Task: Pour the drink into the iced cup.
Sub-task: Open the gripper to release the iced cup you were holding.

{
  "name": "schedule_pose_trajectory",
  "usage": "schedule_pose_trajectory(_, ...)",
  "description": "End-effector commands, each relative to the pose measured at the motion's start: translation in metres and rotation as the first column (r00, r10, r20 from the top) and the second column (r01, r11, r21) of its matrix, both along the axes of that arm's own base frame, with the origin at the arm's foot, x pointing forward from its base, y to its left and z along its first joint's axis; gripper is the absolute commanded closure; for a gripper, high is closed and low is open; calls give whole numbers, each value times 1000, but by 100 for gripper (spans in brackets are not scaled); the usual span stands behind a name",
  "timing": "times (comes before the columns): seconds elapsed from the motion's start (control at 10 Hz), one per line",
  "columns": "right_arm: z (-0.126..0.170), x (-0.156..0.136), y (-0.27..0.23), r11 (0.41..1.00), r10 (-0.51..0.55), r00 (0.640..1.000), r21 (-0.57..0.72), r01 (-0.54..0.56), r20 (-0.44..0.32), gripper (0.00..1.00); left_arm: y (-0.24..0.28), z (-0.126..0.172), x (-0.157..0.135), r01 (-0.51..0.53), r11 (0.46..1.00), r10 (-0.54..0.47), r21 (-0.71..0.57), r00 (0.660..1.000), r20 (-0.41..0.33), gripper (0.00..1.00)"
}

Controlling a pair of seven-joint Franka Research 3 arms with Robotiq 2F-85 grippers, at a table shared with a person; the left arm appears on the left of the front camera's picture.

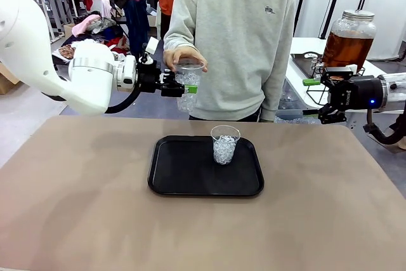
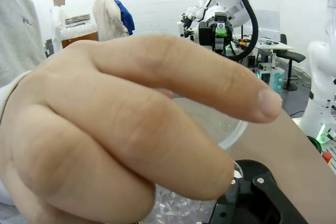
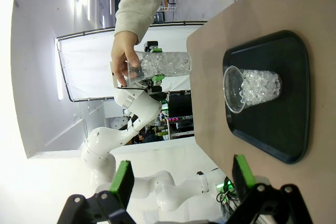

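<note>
A hand (image 1: pixel 183 56) and your left gripper (image 1: pixel 184 88) are sharing an iced cup (image 1: pixel 190 75) beyond the tray (image 1: pixel 184 185).
Pulling before the hand lets go is risking spilled ice. Its fingers (image 1: pixel 190 89) are straddling the cup, clamp unclear; your right gripper (image 3: pixel 181 169) is gaping empty right of the tray, near the drink (image 1: pixel 346 46).

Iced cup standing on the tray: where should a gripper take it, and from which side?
Probably grip the iced cup around its sidewall at mid-height, coming in level from the robot's right, where the open right gripper hangs. It stands upright, open-topped and full of ice, so a top grasp would hit ice.
</note>
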State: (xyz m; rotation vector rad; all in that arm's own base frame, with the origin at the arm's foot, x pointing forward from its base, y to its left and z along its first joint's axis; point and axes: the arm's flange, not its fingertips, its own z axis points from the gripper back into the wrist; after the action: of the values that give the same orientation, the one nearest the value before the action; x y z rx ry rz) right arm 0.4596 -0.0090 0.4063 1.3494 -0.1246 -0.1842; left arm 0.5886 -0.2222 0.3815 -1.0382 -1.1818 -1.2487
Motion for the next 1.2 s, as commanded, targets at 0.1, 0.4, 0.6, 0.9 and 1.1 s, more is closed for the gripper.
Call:
schedule_pose_trajectory(0.1,1,0,1,1000,0,1000,4,0,1,0,0,3,-2,1,1000,-1,-2,1000,4,38)
schedule_pose_trajectory(0.4,1,0,1,1000,0,1000,4,0,1,0,3,2,-1,-5,1000,5,8,1000,-2,10)
schedule_pose_trajectory(0.6,1,0,1,1000,0,1000,4,0,1,0,11,0,-6,1,1000,-1,13,1000,5,0)
schedule_pose_trajectory(0.9,1,0,1,1000,0,1000,4,0,1,0,32,-5,-24,6,1000,-6,-9,1000,3,0)
schedule_pose_trajectory(1.1,1,0,1,1000,0,1000,4,0,1,0,49,-9,-40,4,1000,-4,-8,1000,15,0)
